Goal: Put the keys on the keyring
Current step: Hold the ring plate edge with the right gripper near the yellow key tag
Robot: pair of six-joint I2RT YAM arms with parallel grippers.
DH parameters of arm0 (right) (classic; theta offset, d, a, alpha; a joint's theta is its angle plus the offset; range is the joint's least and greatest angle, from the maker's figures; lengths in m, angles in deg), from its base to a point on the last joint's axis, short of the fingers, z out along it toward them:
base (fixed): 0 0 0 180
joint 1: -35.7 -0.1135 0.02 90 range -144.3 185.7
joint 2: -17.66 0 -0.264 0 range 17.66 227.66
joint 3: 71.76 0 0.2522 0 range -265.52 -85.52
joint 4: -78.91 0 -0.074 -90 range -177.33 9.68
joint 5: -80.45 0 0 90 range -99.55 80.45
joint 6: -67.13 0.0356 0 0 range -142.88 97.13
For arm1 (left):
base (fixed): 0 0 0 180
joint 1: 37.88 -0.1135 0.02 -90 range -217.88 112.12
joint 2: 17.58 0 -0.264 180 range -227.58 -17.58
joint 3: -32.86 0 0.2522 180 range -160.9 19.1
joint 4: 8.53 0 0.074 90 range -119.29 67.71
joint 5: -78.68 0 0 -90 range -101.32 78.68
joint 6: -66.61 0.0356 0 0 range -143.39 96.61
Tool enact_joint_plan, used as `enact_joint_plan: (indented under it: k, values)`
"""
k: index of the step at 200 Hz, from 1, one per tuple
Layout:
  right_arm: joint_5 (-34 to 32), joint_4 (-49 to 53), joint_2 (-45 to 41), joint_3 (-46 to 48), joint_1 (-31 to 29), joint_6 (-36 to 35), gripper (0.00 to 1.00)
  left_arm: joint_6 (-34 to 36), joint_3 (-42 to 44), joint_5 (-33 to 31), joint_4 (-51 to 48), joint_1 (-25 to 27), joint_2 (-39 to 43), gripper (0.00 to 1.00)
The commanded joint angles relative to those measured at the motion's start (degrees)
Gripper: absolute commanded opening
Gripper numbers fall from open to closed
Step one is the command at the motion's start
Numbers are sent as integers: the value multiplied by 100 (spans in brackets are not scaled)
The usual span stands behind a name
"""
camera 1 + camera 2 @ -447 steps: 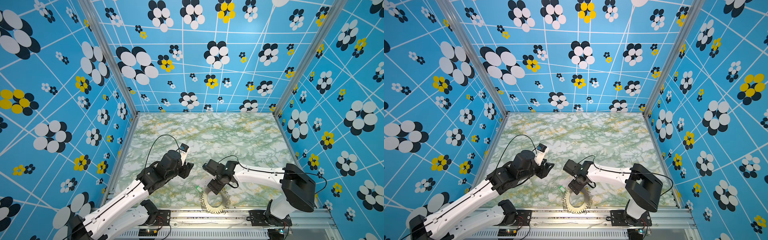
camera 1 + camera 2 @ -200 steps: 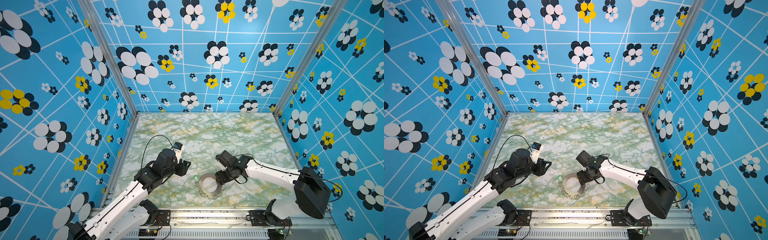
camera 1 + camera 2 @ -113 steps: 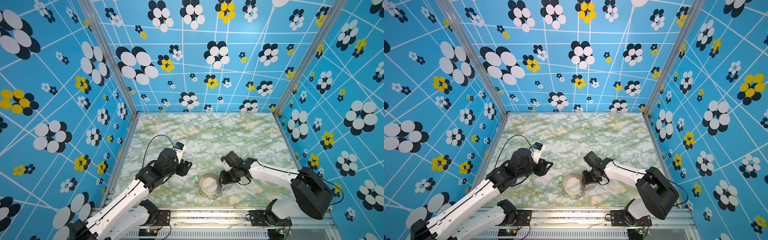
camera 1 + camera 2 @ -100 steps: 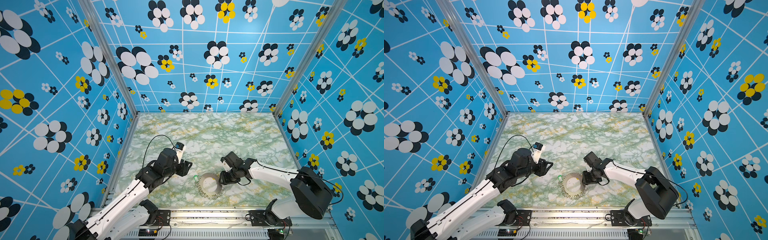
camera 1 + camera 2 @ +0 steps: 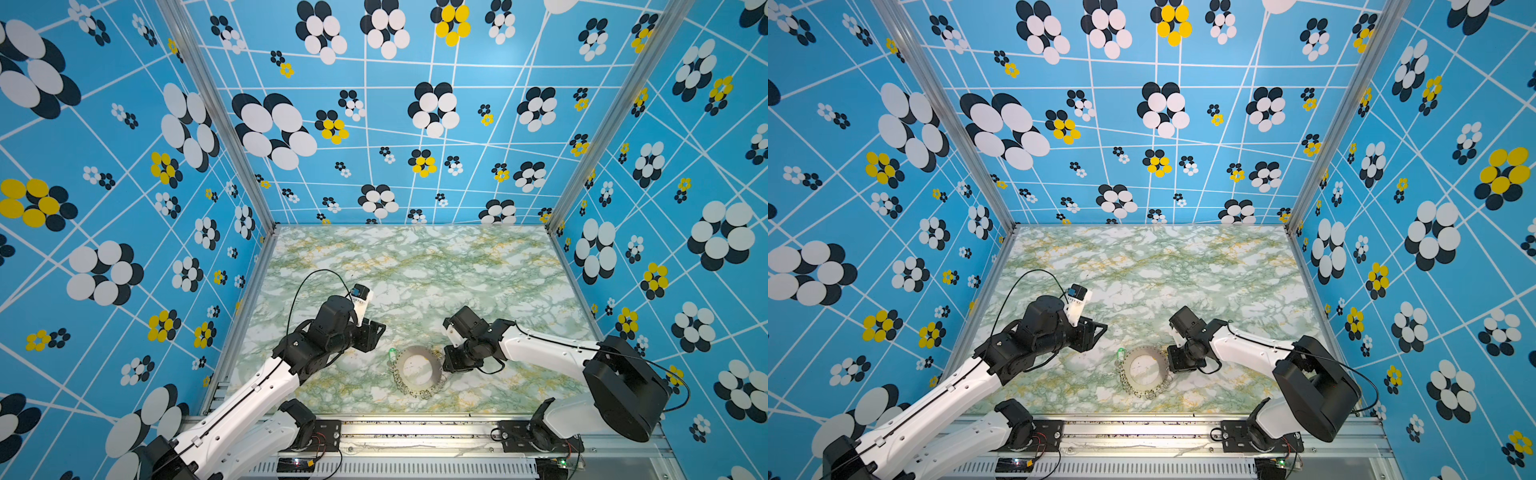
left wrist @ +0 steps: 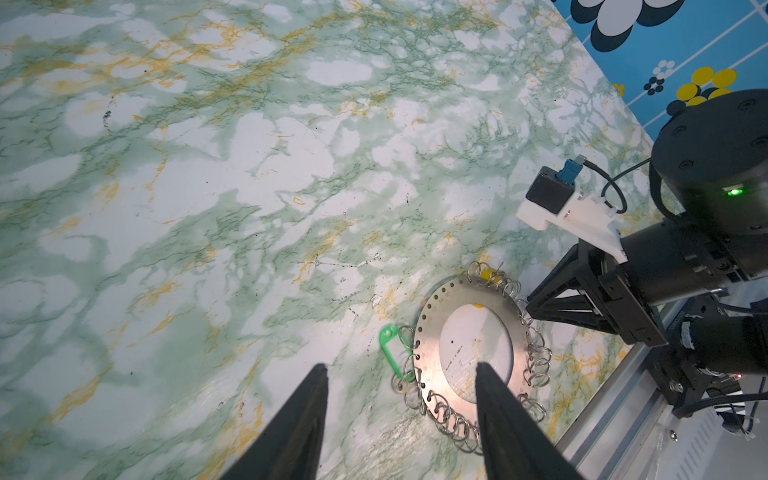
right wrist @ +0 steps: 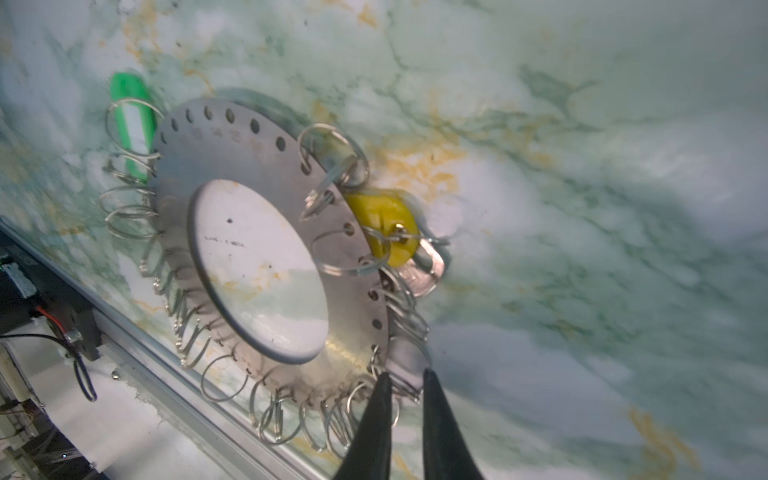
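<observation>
Looking from the near rail outward, I see the keyring [image 5: 418,370] lying flat on the marbled table [image 5: 415,266], low and a little right of centre in both top views. My right claw [image 7: 405,386] sits at the ring's right rim, its fingers nearly together and closing on the small wire loops [image 7: 401,376] there. The yellow key tag [image 7: 384,226] lies at the ring's rim, partly under it, with a wire loop through it; a silver metal piece [image 7: 424,272] rests just beside it. The green key tag [image 6: 392,349] lies against the rim on the opposite side. My left claw [image 6: 401,374] hovers above the table left of the ring, fingers spread apart and holding nothing.
</observation>
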Motion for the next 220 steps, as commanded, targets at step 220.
enact_joint_plan:
  k: [220]
  values:
    - [193,-689,272,96,1,-28,24,1,-107,8,11,33,147,58]
